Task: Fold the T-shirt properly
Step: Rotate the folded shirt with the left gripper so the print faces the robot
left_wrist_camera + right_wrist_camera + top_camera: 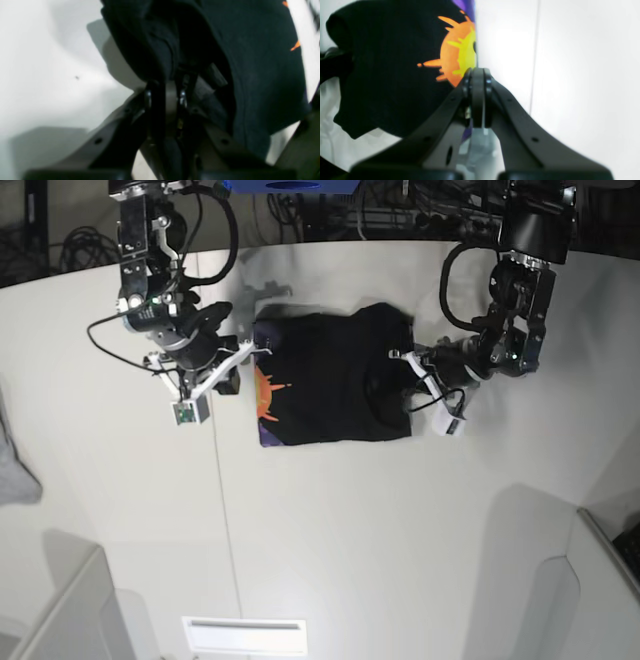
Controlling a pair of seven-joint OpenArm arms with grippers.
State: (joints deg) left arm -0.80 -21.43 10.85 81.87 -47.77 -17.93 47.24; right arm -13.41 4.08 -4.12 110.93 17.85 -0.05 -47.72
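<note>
1. On the white table (330,540), between the two arms, lies the T-shirt (330,385), a dark, roughly square bundle with its orange print (268,395) showing at the edge nearest the right arm.
2. Left gripper (166,82) has its jaws closed on a bunched fold of black cloth at the shirt's opposite edge.
3. Right gripper (477,75) is fully shut well above the table, beside the print-side edge; I cannot tell whether any cloth is caught in it.
4. Risk, as I judge it: the left pinch may hold several layers, so a pull could drag the bundle askew or undo the fold.
5. If the right side holds nothing, that edge could slide freely.
6. Both arms reach inward from opposite sides, wrists angled low toward the shirt.
</note>
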